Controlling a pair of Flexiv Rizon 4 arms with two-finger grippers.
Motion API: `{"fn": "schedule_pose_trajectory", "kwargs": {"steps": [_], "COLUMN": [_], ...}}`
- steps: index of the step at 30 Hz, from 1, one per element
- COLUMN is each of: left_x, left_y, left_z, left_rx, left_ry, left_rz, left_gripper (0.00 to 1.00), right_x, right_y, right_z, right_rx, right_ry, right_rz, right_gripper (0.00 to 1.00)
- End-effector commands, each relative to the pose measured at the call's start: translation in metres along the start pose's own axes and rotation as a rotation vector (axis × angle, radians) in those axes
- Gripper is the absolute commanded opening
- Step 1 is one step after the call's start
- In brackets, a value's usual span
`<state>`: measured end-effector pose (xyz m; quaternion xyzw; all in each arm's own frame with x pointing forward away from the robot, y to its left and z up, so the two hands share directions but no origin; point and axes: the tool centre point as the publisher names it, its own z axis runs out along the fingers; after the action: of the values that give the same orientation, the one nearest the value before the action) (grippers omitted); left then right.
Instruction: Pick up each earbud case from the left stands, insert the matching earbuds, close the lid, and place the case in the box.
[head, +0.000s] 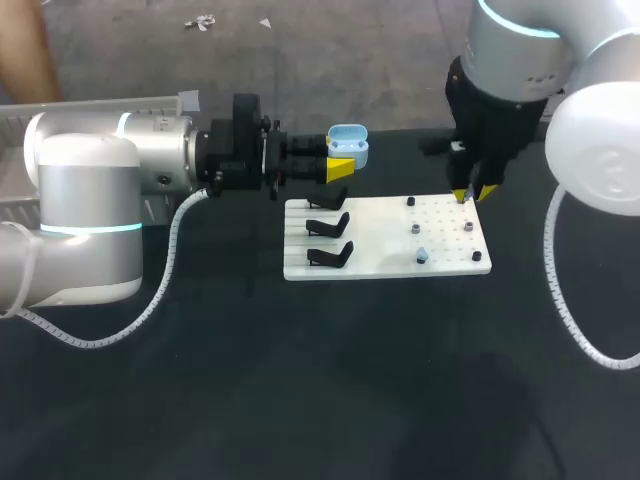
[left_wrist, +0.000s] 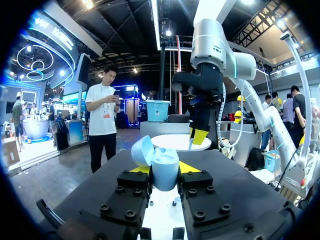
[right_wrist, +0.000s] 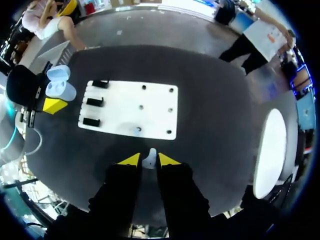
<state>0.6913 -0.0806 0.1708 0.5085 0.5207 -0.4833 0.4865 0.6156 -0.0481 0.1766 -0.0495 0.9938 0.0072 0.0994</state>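
Note:
My left gripper (head: 340, 160) is shut on a light blue earbud case (head: 347, 148), held level above the table just behind the white board (head: 380, 240). The case's lid (left_wrist: 142, 150) stands open, and the case body (left_wrist: 165, 170) sits between the yellow-tipped fingers. My right gripper (head: 470, 193) hangs over the board's far right corner, shut on a small white earbud (right_wrist: 149, 159). In the left wrist view, the right gripper (left_wrist: 199, 136) hangs ahead of the case, fingers pointing down.
Three empty black stands (head: 328, 227) line the board's left side. Several small pegs and a light blue earbud (head: 422, 255) sit on its right half. Black tabletop (head: 300, 380) surrounds the board.

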Motion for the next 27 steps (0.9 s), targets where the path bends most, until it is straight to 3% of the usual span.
{"fn": "schedule_pose_trajectory", "kwargs": {"steps": [1,2,17,27], "left_x": [0.001,0.001,0.001,0.001], "left_y": [-0.001,-0.001,-0.001,-0.001], "left_z": [0.000,0.000,0.000,0.000], "left_rx": [-0.005,-0.005,-0.005,-0.005], "left_ry": [-0.005,-0.005,-0.005,-0.005], "left_rz": [0.004,0.004,0.004,0.004], "left_gripper": [0.00,0.00,0.00,0.00], "right_x": [0.003,0.001,0.001,-0.028], "right_y": [0.016,0.021,0.021,0.047], "right_z": [-0.005,-0.004,-0.004,-0.029], "right_rx": [-0.017,-0.062,-0.062,-0.028], "right_ry": [-0.060,-0.064,-0.064,-0.028], "right_rz": [0.662,0.653,0.653,0.597], "right_gripper": [0.00,0.00,0.00,0.00]}}
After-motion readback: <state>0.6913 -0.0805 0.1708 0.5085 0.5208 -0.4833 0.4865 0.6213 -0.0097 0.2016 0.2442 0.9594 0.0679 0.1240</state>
